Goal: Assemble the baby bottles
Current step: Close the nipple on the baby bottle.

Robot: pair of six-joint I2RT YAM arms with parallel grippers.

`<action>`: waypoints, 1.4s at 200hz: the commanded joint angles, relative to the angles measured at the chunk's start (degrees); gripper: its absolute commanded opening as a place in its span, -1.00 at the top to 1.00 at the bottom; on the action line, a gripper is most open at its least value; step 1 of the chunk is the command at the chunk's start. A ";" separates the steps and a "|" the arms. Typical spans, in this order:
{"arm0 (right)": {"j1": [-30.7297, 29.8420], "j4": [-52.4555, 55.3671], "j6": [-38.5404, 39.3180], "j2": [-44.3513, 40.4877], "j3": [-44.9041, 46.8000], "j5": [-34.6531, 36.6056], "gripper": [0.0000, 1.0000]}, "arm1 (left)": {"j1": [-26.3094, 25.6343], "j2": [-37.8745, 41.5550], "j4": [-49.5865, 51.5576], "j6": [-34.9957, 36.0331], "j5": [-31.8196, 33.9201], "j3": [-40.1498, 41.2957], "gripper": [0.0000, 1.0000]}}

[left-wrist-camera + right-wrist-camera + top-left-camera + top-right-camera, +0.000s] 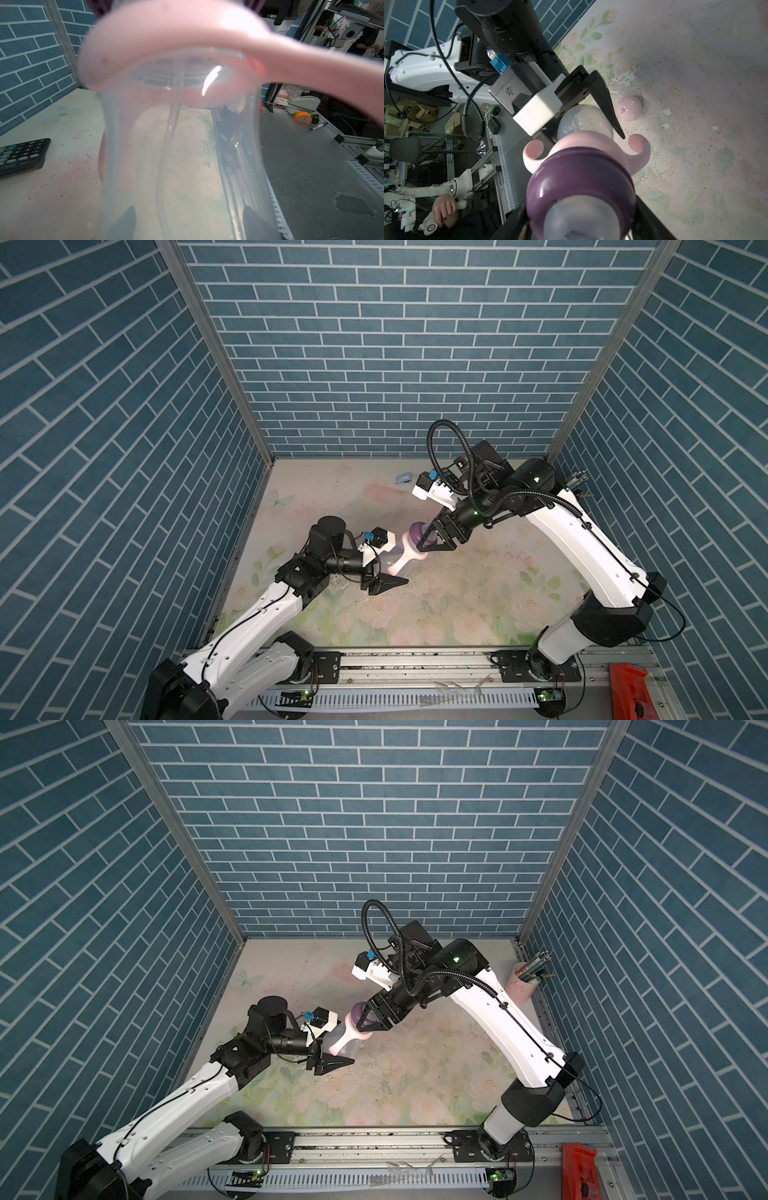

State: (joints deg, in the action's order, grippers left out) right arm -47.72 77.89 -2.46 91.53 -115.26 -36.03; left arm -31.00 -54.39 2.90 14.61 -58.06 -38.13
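Observation:
The baby bottle hangs tilted over the table between both arms. Its clear bottle body [176, 155] sits between the jaws of my left gripper [189, 209], which is shut on it; the dark fingers show through the plastic. A pink ring [581, 141] with two curled handles sits on its neck, seen in both top views [405, 556]. My right gripper [581, 220] is shut on the purple collar [581, 172] with its clear teat [583, 218], and in a top view [428, 537] it comes from the right. A pink dome cap [630, 108] lies on the table.
A black calculator [22, 155] lies on the floral mat [457, 605] toward the back wall. A pink cup of pens [523, 982] stands at the right wall. A small blue object [403, 479] lies at the back. A red object [629, 689] sits at the front right.

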 commanded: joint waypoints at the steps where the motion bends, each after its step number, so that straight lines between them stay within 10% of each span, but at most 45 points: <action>1: -0.87 1.78 3.40 1.13 0.69 1.09 0.65 | -0.11 0.36 -1.32 0.95 -1.35 -1.35 0.05; 137: -1.23 1.14 3.09 1.27 3.57 -1.72 0.67 | -0.13 -0.65 -0.92 3.52 -2.07 -1.62 0.08; 196: -1.06 -3.09 -0.15 -0.73 8.41 0.41 0.73 | -0.28 -0.94 6.82 12.62 9.77 -8.34 0.14; 280: 0.77 -23.27 -15.20 -2.87 22.56 -3.85 0.85 | -2.72 8.24 -8.17 16.51 31.15 -0.04 0.17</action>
State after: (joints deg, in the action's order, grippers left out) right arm -46.78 60.05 -11.00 87.18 -97.43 -37.87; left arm -32.69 -49.25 10.28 29.54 -34.76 -38.63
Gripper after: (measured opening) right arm 0.679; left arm 0.805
